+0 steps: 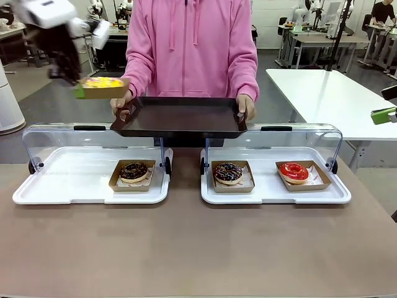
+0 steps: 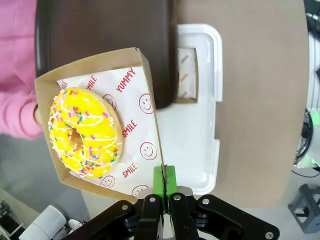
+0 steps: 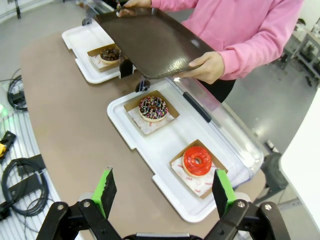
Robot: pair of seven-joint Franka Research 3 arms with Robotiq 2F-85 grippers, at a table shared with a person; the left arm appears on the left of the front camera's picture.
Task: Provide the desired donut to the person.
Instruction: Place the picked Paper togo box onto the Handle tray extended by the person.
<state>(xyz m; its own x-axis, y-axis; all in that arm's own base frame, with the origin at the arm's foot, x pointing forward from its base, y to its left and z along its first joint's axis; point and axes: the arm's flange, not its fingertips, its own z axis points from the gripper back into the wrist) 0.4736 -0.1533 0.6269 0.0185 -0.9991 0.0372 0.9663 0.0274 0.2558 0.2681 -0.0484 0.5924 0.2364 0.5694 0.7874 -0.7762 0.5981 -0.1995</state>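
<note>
A yellow sprinkled donut lies in a brown paper tray printed with smileys. My left gripper is shut on that tray's edge and holds it in the air at the far left, beside the left end of a dark serving tray. The person in a pink hoodie holds the serving tray with both hands over the far edge of the table. My right gripper is open, empty and high off the table's right side, with a green pad showing in the front view.
Two white display trays with raised clear lids sit on the brown table. The left one holds a chocolate donut; the right one holds a sprinkled chocolate donut and a red donut. A white table stands at the right.
</note>
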